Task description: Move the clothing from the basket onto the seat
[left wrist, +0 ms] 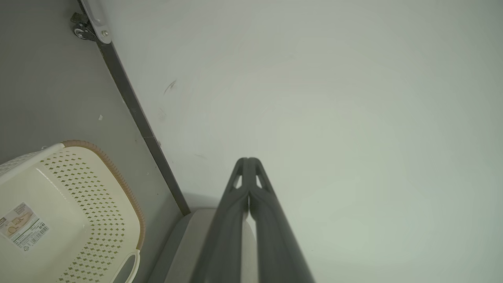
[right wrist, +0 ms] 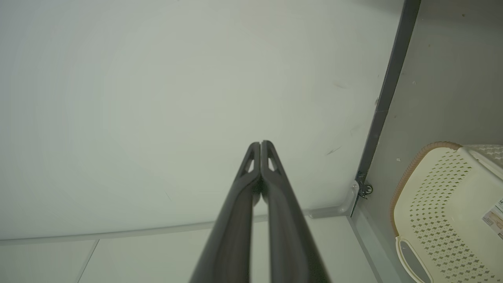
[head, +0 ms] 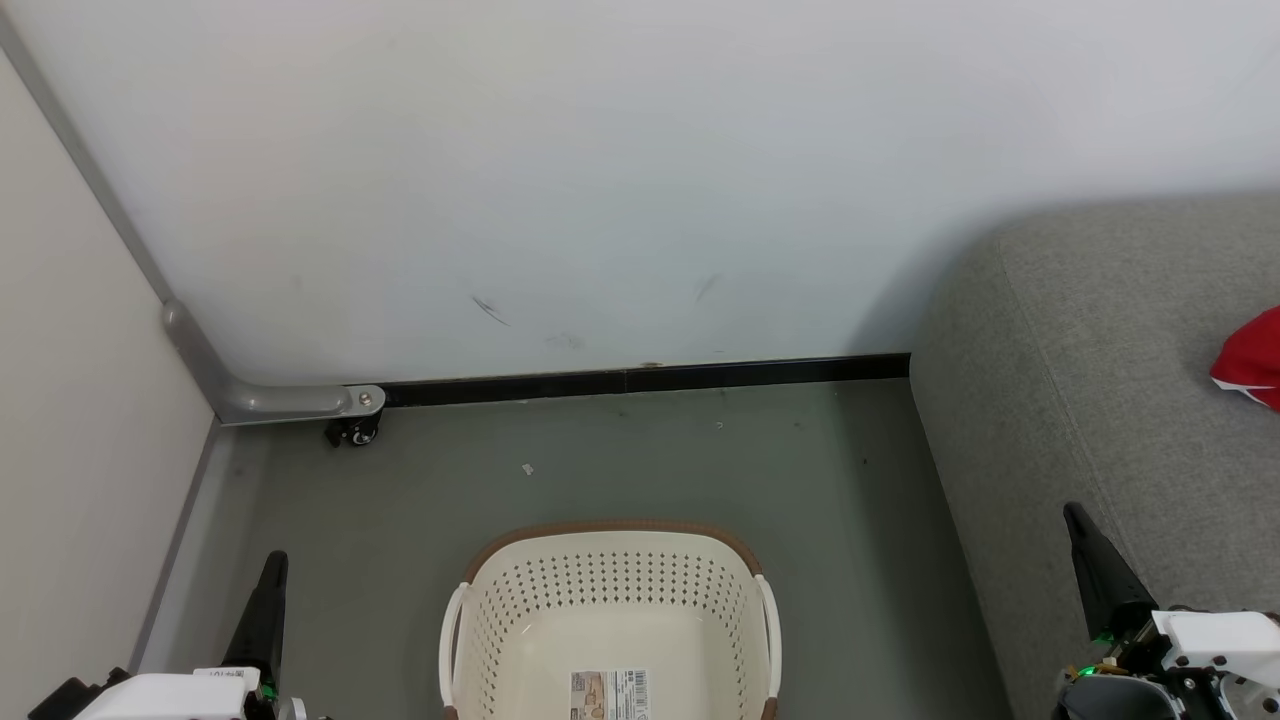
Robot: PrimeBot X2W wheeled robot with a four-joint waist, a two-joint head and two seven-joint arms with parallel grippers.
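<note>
The cream basket (head: 610,610) with a brown rim stands on the grey floor at bottom centre, holding nothing but a barcode sticker (head: 608,694) on its floor. It also appears in the left wrist view (left wrist: 67,212) and the right wrist view (right wrist: 448,212). The grey seat (head: 1100,400) fills the right side, and a red piece of clothing (head: 1252,360) with white trim lies on it at the right edge. My left gripper (head: 275,560) is shut at lower left, left of the basket. My right gripper (head: 1075,515) is shut at lower right, over the seat's front. Both wrist views show fingers pressed together (left wrist: 248,161) (right wrist: 260,144), holding nothing.
A white wall (head: 600,180) with a black skirting strip (head: 640,380) stands behind the basket. A cream panel on the left ends in a grey bracket with a small caster wheel (head: 352,430). Bare grey floor (head: 620,450) lies between basket and wall.
</note>
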